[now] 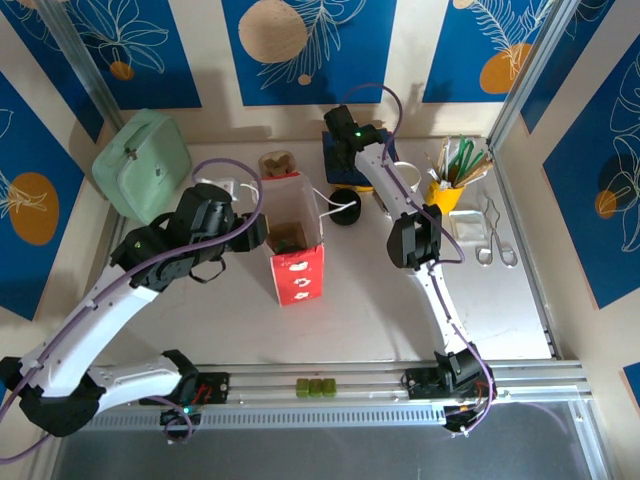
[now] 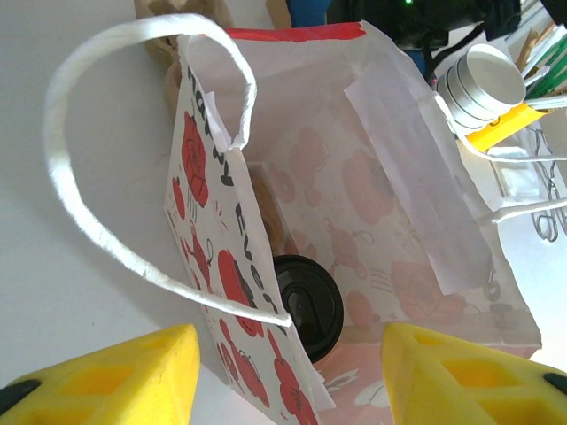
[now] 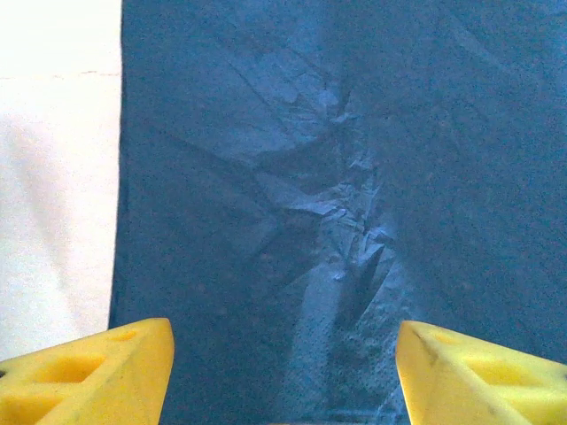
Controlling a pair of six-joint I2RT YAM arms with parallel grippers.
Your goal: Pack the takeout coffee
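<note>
The takeout coffee (image 2: 310,305) stands at the bottom of a white paper bag with red prints (image 1: 298,272); only its round black lid shows, partly behind the bag's near wall (image 2: 226,292). My left gripper (image 2: 288,372) hovers over the bag's mouth, open, holding nothing; in the top view it (image 1: 255,232) sits at the bag's left side. My right gripper (image 3: 283,372) is open over a crumpled dark blue napkin stack (image 3: 310,177) at the back of the table, with nothing between its fingers; in the top view it (image 1: 340,135) is a little behind and to the right of the bag.
A pale green pouch (image 1: 145,165) lies at the back left. A black cylindrical container sits right of the bag. A yellow cup of utensils (image 1: 447,190), metal tongs (image 1: 497,240) and stacked white cups (image 2: 483,84) stand at the right. Brown baked goods lie behind the bag.
</note>
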